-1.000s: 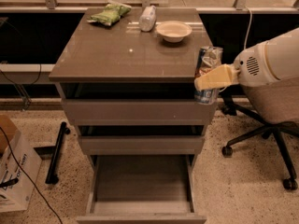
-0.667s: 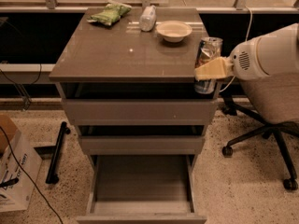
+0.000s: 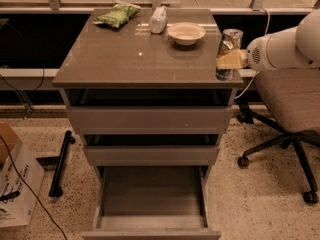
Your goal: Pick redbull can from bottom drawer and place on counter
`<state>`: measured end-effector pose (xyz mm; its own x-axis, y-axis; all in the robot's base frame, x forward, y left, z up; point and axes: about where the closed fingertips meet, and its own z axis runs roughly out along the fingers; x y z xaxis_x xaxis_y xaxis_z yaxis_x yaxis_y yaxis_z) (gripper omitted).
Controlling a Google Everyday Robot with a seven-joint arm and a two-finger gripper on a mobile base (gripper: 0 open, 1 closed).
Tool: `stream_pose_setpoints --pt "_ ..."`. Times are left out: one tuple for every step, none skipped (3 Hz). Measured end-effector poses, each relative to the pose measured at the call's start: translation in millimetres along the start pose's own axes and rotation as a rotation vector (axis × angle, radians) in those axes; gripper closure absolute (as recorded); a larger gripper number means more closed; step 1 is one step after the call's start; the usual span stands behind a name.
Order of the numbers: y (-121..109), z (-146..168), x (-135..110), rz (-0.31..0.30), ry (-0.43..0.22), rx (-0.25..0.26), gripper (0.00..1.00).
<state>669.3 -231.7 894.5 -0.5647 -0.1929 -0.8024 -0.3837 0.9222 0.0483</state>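
The redbull can (image 3: 228, 49), slim with a silver top, stands upright at the right front edge of the counter (image 3: 135, 59). My gripper (image 3: 229, 60) reaches in from the right on a white arm (image 3: 285, 46) and is shut on the can's middle with its yellowish fingers (image 3: 231, 60). The bottom drawer (image 3: 151, 196) is pulled open below, its grey floor bare.
A white bowl (image 3: 185, 33), a clear plastic bottle lying on its side (image 3: 158, 19) and a green snack bag (image 3: 116, 15) sit at the counter's back. An office chair (image 3: 287, 109) stands to the right. A cardboard box (image 3: 14, 184) is on the floor left.
My gripper has carried the can level and away from the camera, from beside the cabinet's right edge onto the counter's right front edge.
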Motion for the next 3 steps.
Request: stream_pose_setpoints --pt "-27 28 -3 -0.009 -0.008 0.003 1.0" --pt "-48 50 -6 -0.01 -0.029 0.002 1.0" --pt "-53 58 -13 -0.032 -0.058 0.009 1.0"
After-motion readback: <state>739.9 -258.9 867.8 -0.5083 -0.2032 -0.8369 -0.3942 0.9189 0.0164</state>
